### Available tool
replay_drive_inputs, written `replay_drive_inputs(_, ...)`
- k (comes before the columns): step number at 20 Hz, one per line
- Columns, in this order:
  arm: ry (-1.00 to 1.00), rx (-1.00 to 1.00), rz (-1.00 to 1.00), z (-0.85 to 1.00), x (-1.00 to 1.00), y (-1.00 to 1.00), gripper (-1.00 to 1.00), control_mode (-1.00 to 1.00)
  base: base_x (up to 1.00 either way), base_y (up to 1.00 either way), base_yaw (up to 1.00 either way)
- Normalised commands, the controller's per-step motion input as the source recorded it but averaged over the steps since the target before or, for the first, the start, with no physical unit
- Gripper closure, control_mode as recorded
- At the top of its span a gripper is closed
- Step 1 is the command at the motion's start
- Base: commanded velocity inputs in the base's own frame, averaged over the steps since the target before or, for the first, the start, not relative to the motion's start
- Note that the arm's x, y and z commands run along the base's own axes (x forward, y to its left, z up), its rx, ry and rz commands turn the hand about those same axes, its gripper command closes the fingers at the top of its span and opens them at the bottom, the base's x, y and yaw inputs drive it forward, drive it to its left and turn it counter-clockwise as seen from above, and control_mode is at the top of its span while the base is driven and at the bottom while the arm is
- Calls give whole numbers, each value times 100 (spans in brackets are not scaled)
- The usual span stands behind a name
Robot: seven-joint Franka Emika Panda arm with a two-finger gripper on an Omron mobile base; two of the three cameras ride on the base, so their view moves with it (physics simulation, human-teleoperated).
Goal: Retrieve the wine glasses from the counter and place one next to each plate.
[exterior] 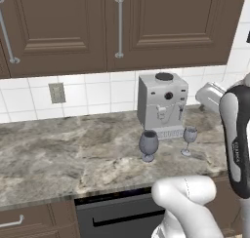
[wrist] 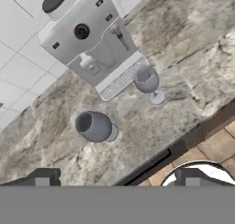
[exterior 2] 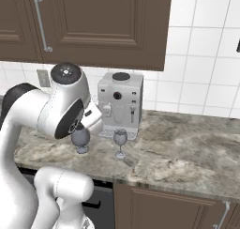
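Two wine glasses point(exterior: 168, 143) near counter point(exterior: 58, 159) edge

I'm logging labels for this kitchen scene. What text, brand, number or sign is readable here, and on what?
No text here can be read.
Robot arm: faint marking on its dark link, too blurred to read.
Coffee machine: dials and buttons, no legible label.
Wine glasses, counter, cabinets: plain.

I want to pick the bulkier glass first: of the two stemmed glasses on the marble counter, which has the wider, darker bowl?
The smoky grey wide-bowled goblet, standing left of the slimmer, paler stemmed glass.
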Motion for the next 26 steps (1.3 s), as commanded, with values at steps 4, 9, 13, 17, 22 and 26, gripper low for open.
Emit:
replay_drive_inputs(4,9,49,-15,10,-43,-63,-100,-100,0,0,0)
replay_drive_inputs(9,15,44,-6,0,-7,-47,-100,-100,0,0,0)
replay_drive_inputs(13,13,30,6,0,10,-20,-100,-100,0,0,0)
replay_drive_inputs(17,17,24,13,-11,20,-19,-100,-100,0,0,0)
replay_drive_inputs(22,33,14,11,-25,28,-14,-100,-100,0,0,0)
replay_drive_inputs(26,46,4,3,-33,35,-5,-100,-100,0,0,0)
